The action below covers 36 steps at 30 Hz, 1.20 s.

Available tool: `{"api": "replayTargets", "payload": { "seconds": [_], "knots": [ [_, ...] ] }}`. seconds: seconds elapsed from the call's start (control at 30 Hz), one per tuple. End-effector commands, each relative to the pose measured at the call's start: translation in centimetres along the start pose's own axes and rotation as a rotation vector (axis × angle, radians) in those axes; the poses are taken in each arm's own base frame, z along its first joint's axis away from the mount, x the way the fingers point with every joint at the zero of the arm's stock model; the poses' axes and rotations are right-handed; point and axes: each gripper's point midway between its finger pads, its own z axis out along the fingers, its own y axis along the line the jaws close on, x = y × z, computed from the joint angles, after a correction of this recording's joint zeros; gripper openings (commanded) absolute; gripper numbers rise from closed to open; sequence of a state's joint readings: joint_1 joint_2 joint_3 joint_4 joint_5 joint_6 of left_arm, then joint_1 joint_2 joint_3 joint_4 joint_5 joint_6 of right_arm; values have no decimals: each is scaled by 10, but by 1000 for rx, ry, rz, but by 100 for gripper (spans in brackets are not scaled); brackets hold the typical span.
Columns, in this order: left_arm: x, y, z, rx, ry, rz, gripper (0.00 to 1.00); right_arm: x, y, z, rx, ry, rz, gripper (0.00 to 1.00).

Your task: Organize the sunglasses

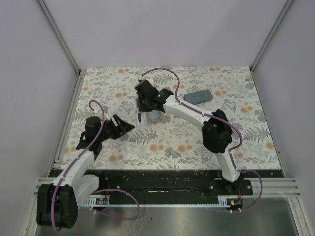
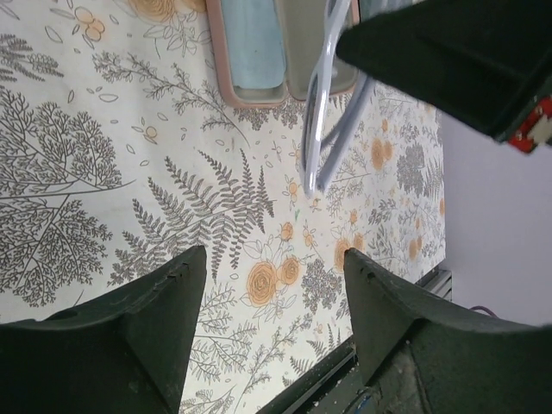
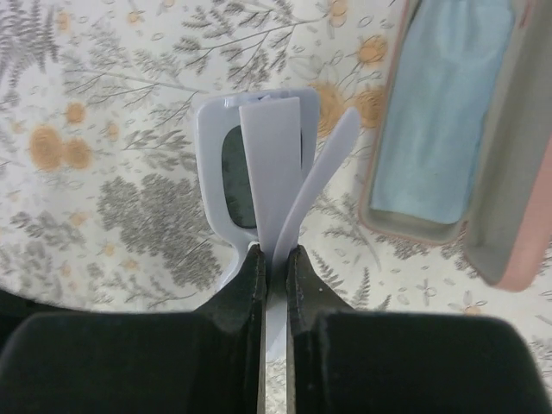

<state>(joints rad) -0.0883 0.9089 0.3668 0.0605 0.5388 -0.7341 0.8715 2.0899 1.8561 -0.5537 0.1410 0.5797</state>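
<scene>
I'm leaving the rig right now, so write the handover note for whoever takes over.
Left pincer: open, empty, hovering near the pink case.
Right pincer: shut on the temple arms of the whitish sunglasses, beside the open pink case, which has a light blue cloth inside.
Grey-blue case: back right, looks closed.
Black-framed pair: not visible in any view.
Done: whitish pair gripped. Left: nothing is in a case yet.

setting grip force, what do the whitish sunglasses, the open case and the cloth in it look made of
Sunglasses: probably plastic, pale whitish, smooth and matte; flat moulded arms, dark lens.
Case: apparently a stiff shell, pink outside, with a greyish soft-looking lining; the covering material is unclear.
Cloth: light blue fabric, matte and soft-looking, possibly microfibre.
</scene>
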Motion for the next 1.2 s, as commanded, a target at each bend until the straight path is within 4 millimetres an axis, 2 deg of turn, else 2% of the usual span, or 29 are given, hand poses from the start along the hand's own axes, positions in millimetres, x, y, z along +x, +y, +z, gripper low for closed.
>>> {"api": "replayTargets", "payload": {
  "seconds": [0.0, 0.1, 0.13, 0.53, 0.63, 0.97, 1.03, 1.1, 1.17],
  "knots": [
    [-4, -11, -3, 43, 7, 13, 68, -9, -44, 8, 200, 53, -128, 0],
    [-2, -8, -1, 41, 16, 12, 68, -17, -61, 16, 284, 66, -154, 0],
    [-2, -8, -1, 40, 18, 14, 69, -15, -68, 22, 312, 85, -166, 0],
    [4, -5, 2, 47, 44, 11, 68, -30, -103, 62, 401, 91, -164, 0],
    [3, -5, 3, 48, 45, 14, 68, -26, -111, 73, 411, 102, -170, 0],
    [4, -3, 10, 57, 70, 7, 68, -13, -107, 101, 356, 130, -144, 1],
    [5, -1, 11, 55, 73, 6, 68, -11, -104, 104, 337, 136, -138, 6],
    [5, 0, 12, 50, 74, 4, 68, -13, -101, 101, 328, 132, -136, 19],
    [5, 1, 13, 50, 78, 1, 68, -19, -98, 96, 317, 122, -139, 27]
  ]
}}
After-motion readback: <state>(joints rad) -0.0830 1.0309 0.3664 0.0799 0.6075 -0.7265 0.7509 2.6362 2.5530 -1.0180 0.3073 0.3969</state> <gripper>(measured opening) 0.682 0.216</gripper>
